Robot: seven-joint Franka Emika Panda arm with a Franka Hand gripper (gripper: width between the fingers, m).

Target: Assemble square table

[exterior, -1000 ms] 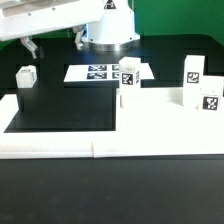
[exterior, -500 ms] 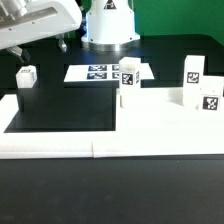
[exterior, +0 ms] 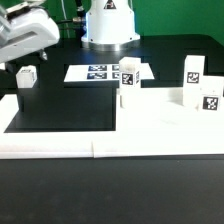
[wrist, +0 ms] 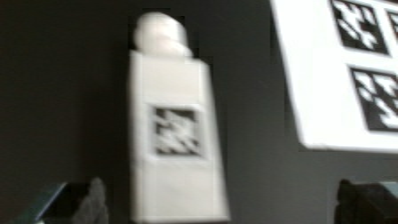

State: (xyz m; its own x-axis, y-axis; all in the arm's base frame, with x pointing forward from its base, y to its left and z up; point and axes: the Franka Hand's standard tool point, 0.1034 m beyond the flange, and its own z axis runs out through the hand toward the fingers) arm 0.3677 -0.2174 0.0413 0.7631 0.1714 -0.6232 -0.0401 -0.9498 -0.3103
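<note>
The white square tabletop [exterior: 165, 118] lies flat at the exterior view's right. Three white tagged legs stand on or by it: one at its back left corner [exterior: 128, 78] and two at the right [exterior: 193, 68] [exterior: 210, 98]. A fourth leg [exterior: 25, 76] lies on the black table at the far left. In the wrist view this leg [wrist: 178, 130] lies lengthwise, tag up, its end reaching in between my fingers. My gripper [exterior: 10, 60] [wrist: 222, 205] hovers just above it, open and empty, with one dark fingertip [wrist: 80, 203] close beside the leg and the other further off.
The marker board [exterior: 98, 72] lies behind the tabletop and shows in the wrist view [wrist: 352, 70] beside the leg. A low white border wall [exterior: 60, 146] runs along the front and left. The robot base [exterior: 108, 25] stands at the back.
My gripper has moved toward the exterior view's left and down, coming over the lying leg. The parts have not moved.
</note>
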